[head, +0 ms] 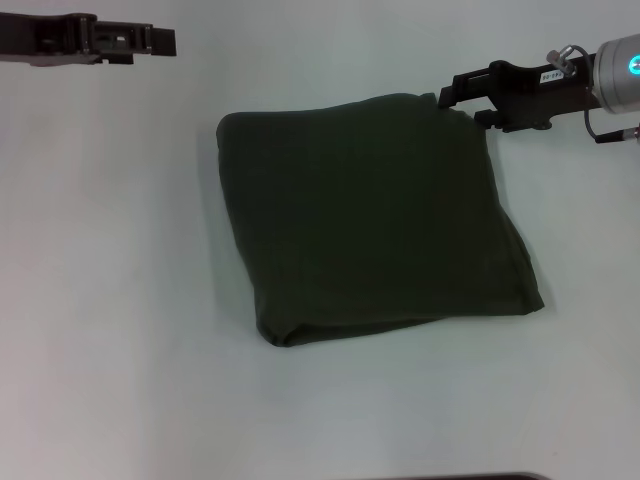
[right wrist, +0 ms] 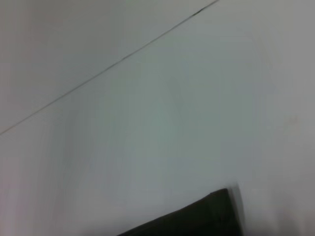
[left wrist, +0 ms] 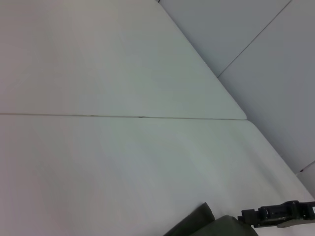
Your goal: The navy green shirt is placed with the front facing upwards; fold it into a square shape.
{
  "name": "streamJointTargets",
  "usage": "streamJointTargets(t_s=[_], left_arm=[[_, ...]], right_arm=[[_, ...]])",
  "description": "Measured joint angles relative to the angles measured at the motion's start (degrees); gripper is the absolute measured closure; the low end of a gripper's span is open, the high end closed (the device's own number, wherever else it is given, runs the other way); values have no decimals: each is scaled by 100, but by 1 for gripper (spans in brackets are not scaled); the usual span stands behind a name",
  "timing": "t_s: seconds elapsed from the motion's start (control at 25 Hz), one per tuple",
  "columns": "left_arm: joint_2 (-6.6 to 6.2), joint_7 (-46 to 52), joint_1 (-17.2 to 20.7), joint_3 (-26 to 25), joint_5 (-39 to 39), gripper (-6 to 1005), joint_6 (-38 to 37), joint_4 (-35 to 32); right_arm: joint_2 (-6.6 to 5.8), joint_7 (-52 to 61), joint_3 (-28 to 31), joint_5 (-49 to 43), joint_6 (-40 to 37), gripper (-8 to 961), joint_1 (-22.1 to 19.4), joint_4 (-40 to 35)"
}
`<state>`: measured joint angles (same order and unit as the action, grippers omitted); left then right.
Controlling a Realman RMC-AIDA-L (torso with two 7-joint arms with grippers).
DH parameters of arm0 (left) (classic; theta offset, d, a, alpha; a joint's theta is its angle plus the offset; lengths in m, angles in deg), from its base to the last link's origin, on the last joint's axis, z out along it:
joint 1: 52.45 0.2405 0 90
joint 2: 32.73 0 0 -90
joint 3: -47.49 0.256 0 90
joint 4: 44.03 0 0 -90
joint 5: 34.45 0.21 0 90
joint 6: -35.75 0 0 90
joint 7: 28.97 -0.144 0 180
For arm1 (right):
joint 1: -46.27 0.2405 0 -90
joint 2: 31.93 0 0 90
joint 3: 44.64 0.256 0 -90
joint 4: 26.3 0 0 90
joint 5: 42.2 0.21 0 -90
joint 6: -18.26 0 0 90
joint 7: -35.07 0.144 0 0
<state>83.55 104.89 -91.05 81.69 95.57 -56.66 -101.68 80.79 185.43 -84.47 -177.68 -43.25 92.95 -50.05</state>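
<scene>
On my head view the left gripper (head: 168, 41) sits far out beyond the far-left corner of the navy green shirt (head: 370, 220), well apart from it, hanging over bare white table (head: 100, 300). I cannot tell from any view whether its fingers are spread or closed; I only see the dark body of the arm reaching in from the side.

Moving across, the shirt lies in the middle of the table, already folded into a rough square, turned a little so its corners point diagonally. It is plain dark olive on top, with no lettering or collar showing. The near-left corner has a small rolled lip; the edges bulge slightly and the surface looks flat.

Further right, the right gripper (head: 448, 97) is at the shirt's far-right corner, its tips just at or touching the cloth edge there. Its fingers are open, not pinching the fabric.

In the left wrist view I see the table seam, a corner of the shirt (left wrist: 206, 226) and the right gripper (left wrist: 246, 217) next to it. The right wrist view shows a dark patch of shirt (right wrist: 197, 219) against the table.
</scene>
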Motion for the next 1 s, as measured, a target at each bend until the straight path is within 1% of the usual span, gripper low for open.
streamJointTargets(t_s=[0.2, 0.36, 0.44, 0.48, 0.52, 0.56, 0.6, 0.92, 1.0], left_arm=[[8, -34, 12, 6, 0, 167, 16, 19], [6, -36, 12, -5, -6, 168, 64, 80], [9, -42, 14, -8, -6, 168, 70, 92], [11, -50, 16, -5, -6, 168, 73, 101], [13, -62, 16, -1, -6, 168, 74, 115], [13, -74, 17, 6, -6, 168, 76, 124], [13, -82, 17, 10, -6, 168, 76, 128], [11, -97, 38, -23, 28, 168, 149, 145], [9, -98, 46, -22, 30, 168, 179, 147]], right_arm=[[-21, 59, -3, -23, -122, 258, -39, -26], [-133, 136, 7, -38, -370, 257, -94, -96], [-141, 155, 15, -28, -367, 257, -122, -92], [-121, 154, 22, -22, -277, 257, -129, -83], [-68, 149, 39, -10, -97, 257, -137, -72], [-39, 139, 48, 8, -4, 257, -142, -72], [-39, 139, 48, 8, -4, 257, -142, -72], [93, 78, 48, 218, 277, 273, -139, -49], [104, 93, 30, 220, 255, 279, -126, -47]])
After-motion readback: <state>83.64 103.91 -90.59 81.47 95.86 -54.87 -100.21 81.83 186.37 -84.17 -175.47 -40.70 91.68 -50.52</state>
